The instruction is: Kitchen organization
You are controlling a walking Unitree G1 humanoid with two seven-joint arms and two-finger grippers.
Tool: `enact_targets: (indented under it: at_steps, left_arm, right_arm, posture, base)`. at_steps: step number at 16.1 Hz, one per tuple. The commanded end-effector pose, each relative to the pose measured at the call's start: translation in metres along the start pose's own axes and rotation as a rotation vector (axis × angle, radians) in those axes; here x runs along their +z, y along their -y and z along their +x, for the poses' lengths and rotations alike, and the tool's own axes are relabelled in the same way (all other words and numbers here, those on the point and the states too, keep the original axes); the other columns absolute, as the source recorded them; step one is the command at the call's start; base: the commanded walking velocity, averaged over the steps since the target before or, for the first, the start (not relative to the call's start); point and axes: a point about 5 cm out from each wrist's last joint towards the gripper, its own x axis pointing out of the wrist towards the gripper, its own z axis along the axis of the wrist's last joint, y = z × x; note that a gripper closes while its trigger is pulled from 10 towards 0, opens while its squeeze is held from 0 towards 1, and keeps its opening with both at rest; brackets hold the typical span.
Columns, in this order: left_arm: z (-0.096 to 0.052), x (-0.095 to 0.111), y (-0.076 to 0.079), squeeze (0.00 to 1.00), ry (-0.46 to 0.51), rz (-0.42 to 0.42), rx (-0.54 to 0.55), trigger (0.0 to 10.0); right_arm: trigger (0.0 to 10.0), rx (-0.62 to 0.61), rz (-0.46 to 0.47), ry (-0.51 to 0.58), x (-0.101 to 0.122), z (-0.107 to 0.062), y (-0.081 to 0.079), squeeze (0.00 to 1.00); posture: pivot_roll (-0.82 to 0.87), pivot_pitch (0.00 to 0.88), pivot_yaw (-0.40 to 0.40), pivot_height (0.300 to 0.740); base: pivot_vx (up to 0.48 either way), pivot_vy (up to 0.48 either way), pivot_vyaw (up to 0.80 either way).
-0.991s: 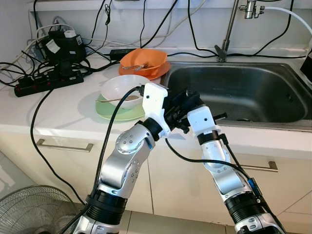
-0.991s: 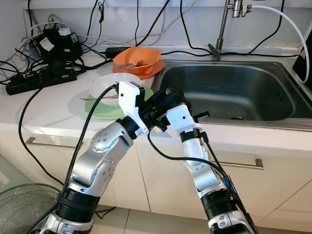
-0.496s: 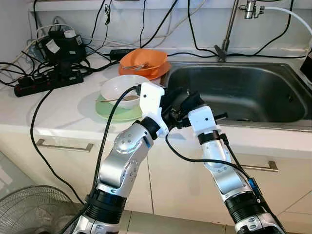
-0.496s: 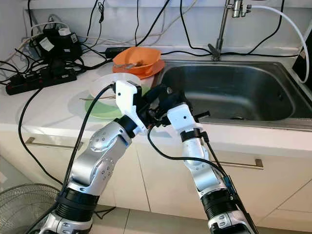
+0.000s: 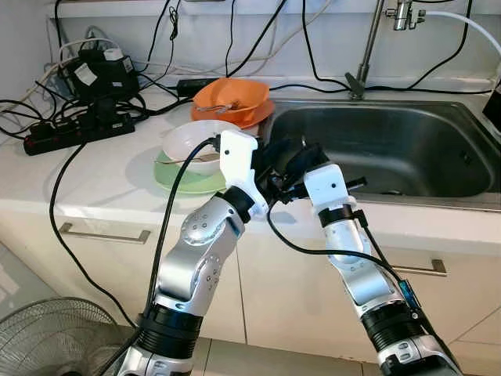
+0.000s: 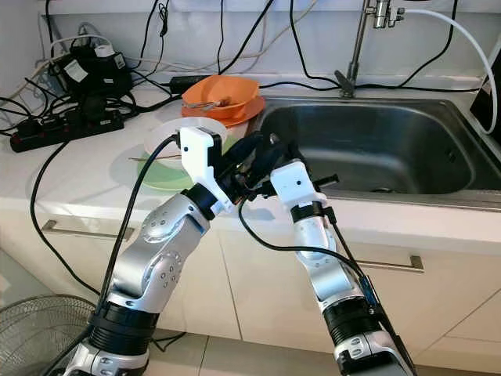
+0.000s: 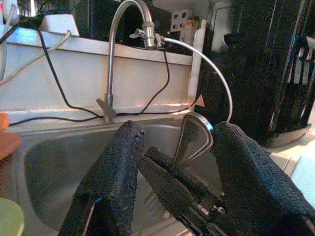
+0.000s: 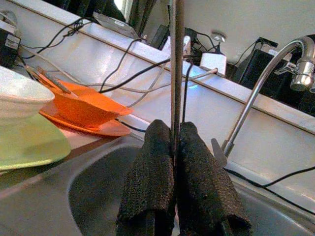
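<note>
The left arm has edged left and the right arm up toward the sink since the earlier frame.
Right end effector [image 8: 174,147] is clamped on a thin metal utensil [image 7: 194,140]; left end effector [image 7: 172,162] is spread around it. White bowl [image 5: 196,142], green plate [image 5: 176,178] and orange bowl [image 5: 231,98] sit unsorted on the tabletop [image 5: 102,180].

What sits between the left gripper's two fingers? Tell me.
In the left wrist view, the open fingers of the left gripper flank the right gripper, which is shut on a metal utensil.
</note>
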Motion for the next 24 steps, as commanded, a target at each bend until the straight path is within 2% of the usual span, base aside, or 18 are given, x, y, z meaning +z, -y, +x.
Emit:
enact_targets:
  at_steps: [1,4,7,11,15,16,17,18,19,24]
  left_arm:
    - [-0.004,0.01,-0.009,0.0,0.035,-0.015,0.044,10.0]
    - [-0.002,0.018,-0.006,0.0,0.078,-0.092,0.023,10.0]
    - [-0.002,0.023,-0.005,0.0,0.092,-0.106,0.007,10.0]
    - [-0.005,0.022,-0.001,0.0,0.07,-0.109,-0.027,10.0]
    - [-0.007,0.023,-0.003,0.0,0.067,-0.101,-0.024,10.0]
    - [-0.009,0.022,-0.006,0.0,0.056,-0.076,-0.006,10.0]
    - [-0.01,0.018,-0.009,0.0,0.023,-0.028,0.02,10.0]
    - [-0.012,0.011,-0.012,0.0,-0.025,0.023,0.033,10.0]
    - [-0.015,0.003,-0.015,0.0,-0.071,0.058,0.049,10.0]
    - [-0.029,-0.023,-0.024,0.0,-0.214,0.125,0.058,10.0]
  right_arm:
    - [0.0,-0.052,0.019,0.0,0.0,0.004,0.011,0.0]
    - [0.0,-0.028,0.011,-0.009,-0.003,0.0,0.004,0.0]
    - [0.0,-0.022,0.011,-0.027,-0.008,-0.004,0.002,0.0]
    - [0.0,-0.047,0.0,-0.049,-0.012,-0.002,0.008,0.0]
    - [0.0,-0.108,-0.003,-0.089,-0.016,0.004,0.02,0.0]
    - [0.0,-0.137,0.006,-0.097,-0.017,0.007,0.027,0.0]
    - [2.1,-0.167,0.026,-0.104,-0.017,0.01,0.033,0.0]
    - [10.0,-0.188,0.04,-0.111,-0.017,0.013,0.039,0.0]
    - [10.0,-0.208,0.049,-0.113,-0.017,0.016,0.045,0.0]
    - [10.0,-0.247,0.086,-0.131,-0.02,0.023,0.06,0.0]
  posture:
    - [0.03,0.0,0.077,0.74]
    - [0.03,0.0,0.077,0.74]
    - [0.03,0.0,0.077,0.74]
    - [0.03,0.0,0.08,0.74]
    - [0.03,0.0,0.079,0.74]
    - [0.03,0.0,0.078,0.74]
    - [0.03,0.0,0.078,0.74]
    - [0.03,0.0,0.078,0.74]
    - [0.03,0.0,0.079,0.74]
    - [0.03,0.0,0.082,0.74]
  base:
    - [0.0,0.0,0.0]
    - [0.0,0.0,0.0]
    - [0.0,0.0,0.0]
    - [0.0,0.0,0.0]
    - [0.0,0.0,0.0]
    - [0.0,0.0,0.0]
    - [0.0,0.0,0.0]
    - [0.0,0.0,0.0]
    - [0.0,0.0,0.0]
    - [0.0,0.0,0.0]
